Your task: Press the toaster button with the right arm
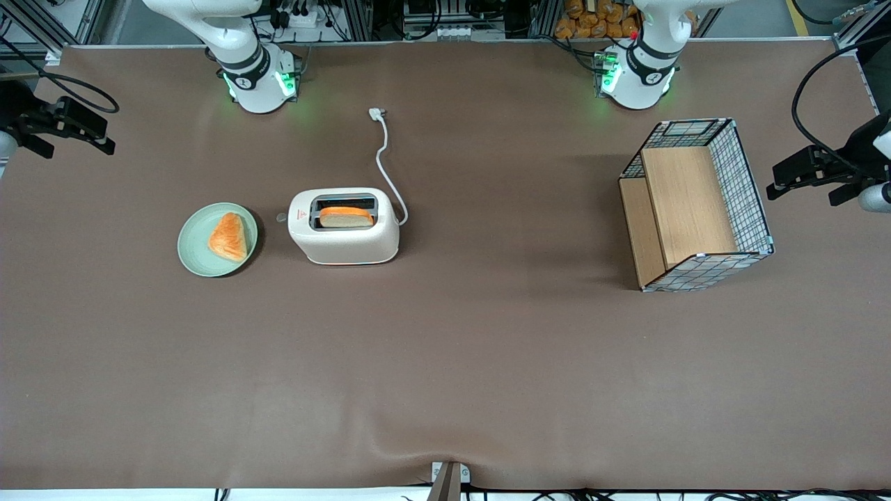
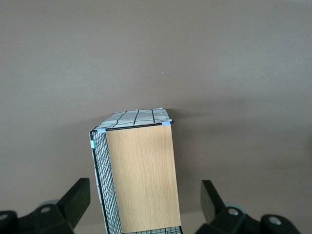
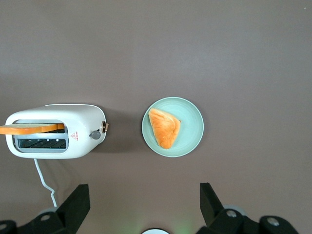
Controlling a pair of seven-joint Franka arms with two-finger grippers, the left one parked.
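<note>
We start with the gripper (image 3: 144, 187). It hangs high over the working arm's end of the table (image 1: 445, 362), jaws spread wide with nothing between them. Everything that matters lies well below those jaws, and nothing touches them.

Next is the green plate (image 1: 217, 239), just one, carrying a single wedge of toasted bread (image 1: 228, 237). It sits just beside the toaster's narrow end. We reckon it's staged there as a serving spot, and it crowds the approach a little.

Then the toaster (image 1: 344, 226) itself, again just one, with two slots on top. One bread slice (image 1: 346, 216) stands in one slot and the other slot is bare. The button (image 1: 280, 217) sticks out of the narrow end by the red sticker, the end that faces the plate. So the target sits in the gap between toaster and plate, well apart from the jaws and lower than them. Our guess is that the jaws would have to drop into that gap and bear down on the tab without clipping the plate.

One white cord (image 1: 385, 156) trails off the toaster's other end, away from the front camera, with its plug lying loose on the table. It's nowhere near the path of the jaws.

Last is a single wire basket (image 1: 748, 188) with a wooden insert, down at the parked arm's end and far from the jaws. We judge the press hasn't started yet.
</note>
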